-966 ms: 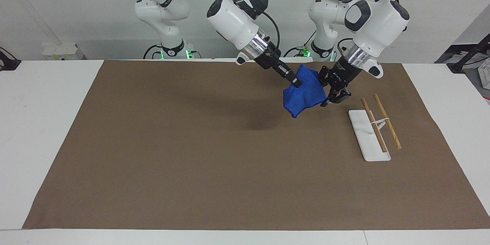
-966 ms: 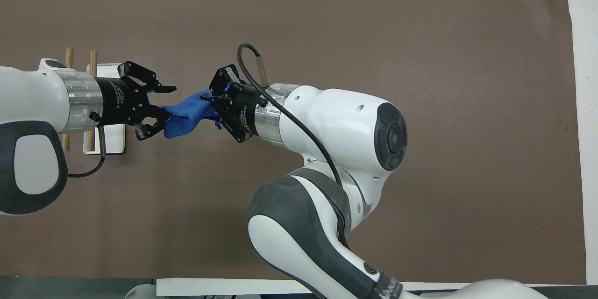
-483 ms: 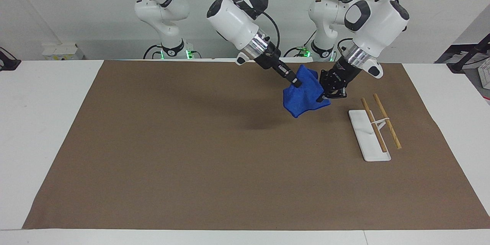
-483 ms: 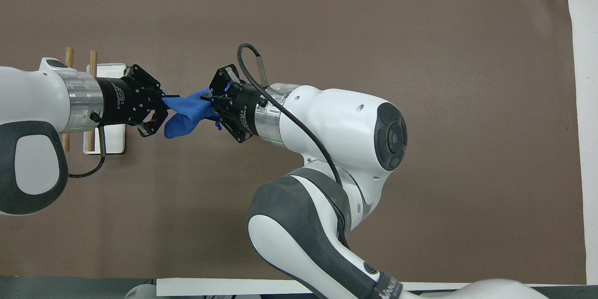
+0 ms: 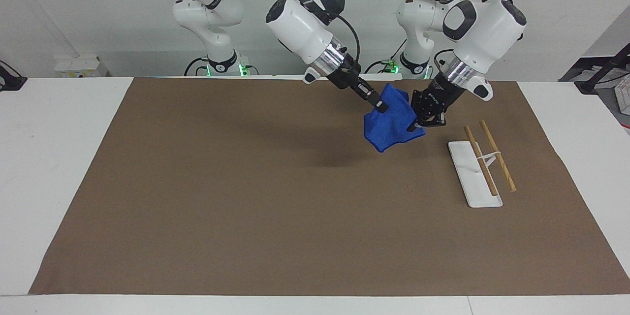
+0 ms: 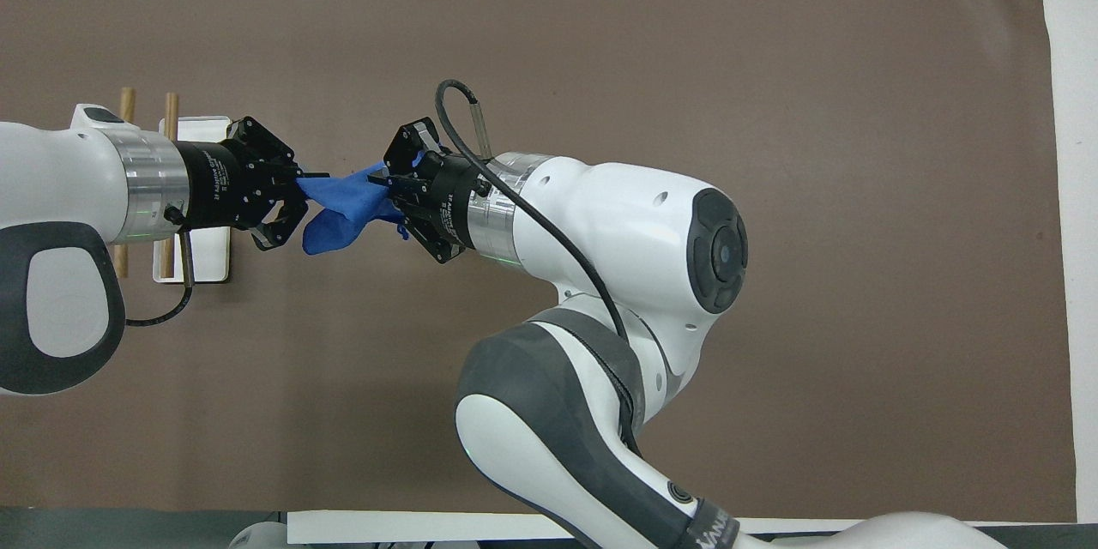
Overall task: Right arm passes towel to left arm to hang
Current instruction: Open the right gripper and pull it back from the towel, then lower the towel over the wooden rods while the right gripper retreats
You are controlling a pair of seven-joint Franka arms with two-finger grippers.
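We see a white table (image 5: 59,157) covered for most of its length by a brown mat (image 5: 246,206), and both arms reach out over the part of the mat toward the left arm's end of the table. The right arm (image 5: 300,29), white with dark grey panels and a black cable looping at its wrist, slopes down from its base, and the left arm (image 5: 480,29), white with a black oval patch and a silver wrist ring, slopes down to meet it. Between them hangs the blue towel (image 5: 389,123), bunched and lifted clear of the mat, with its shadow on the mat below. The right gripper (image 5: 381,106) has its fingers closed together on the upper part of the towel, and in the overhead view the cloth runs straight from it to the other tool. The left gripper (image 5: 416,128) has its fingers clamped on the towel's edge at the side toward the rack, so we read both tools as gripping the cloth at once. Just beside the left gripper, on the mat toward the left arm's end, stands a small rack (image 5: 475,174) with a white base and two wooden rails (image 5: 497,155) lying side by side above it, and the towel hangs apart from it.
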